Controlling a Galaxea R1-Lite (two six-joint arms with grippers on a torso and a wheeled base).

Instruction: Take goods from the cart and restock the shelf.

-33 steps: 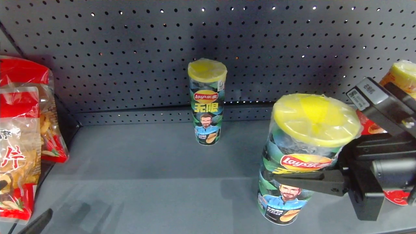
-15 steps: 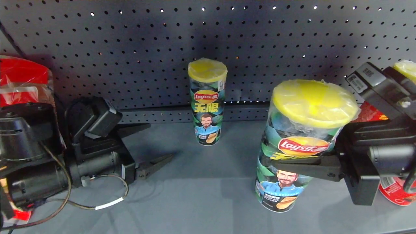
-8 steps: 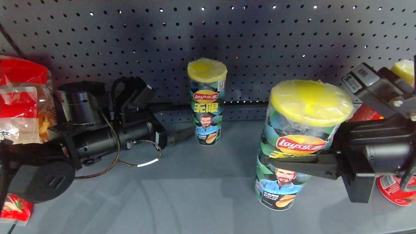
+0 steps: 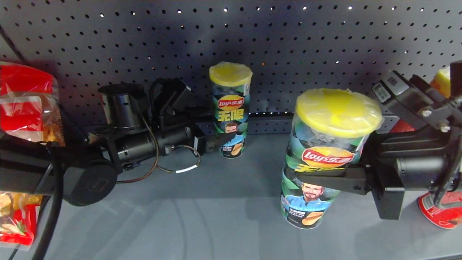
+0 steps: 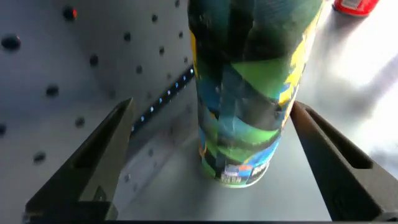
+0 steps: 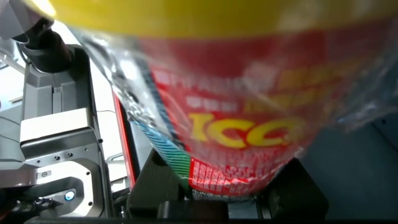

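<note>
Two green chip cans with yellow lids stand out on the grey shelf (image 4: 202, 213). The back can (image 4: 231, 108) is upright near the pegboard. My left gripper (image 4: 226, 140) is open around that can's lower part, one finger on each side of the back can (image 5: 249, 93) and the right-hand one meeting its edge in the left wrist view. My right gripper (image 4: 317, 171) is shut on the front can (image 4: 325, 159) at mid-height, upright at the shelf's front right. Whether its base touches the shelf I cannot tell. The right wrist view has the held can (image 6: 230, 124) close up.
Red snack bags (image 4: 21, 97) stand at the left end. A red can (image 4: 438, 213) sits at the far right, and another yellow-lidded can (image 4: 442, 77) behind the right arm. The pegboard wall (image 4: 288, 43) closes the back. Bare shelf lies between the two green cans.
My left arm has come in from the left and reached across to the back can, its open fingers now flanking it. My right gripper has drifted slightly left with the front can.
</note>
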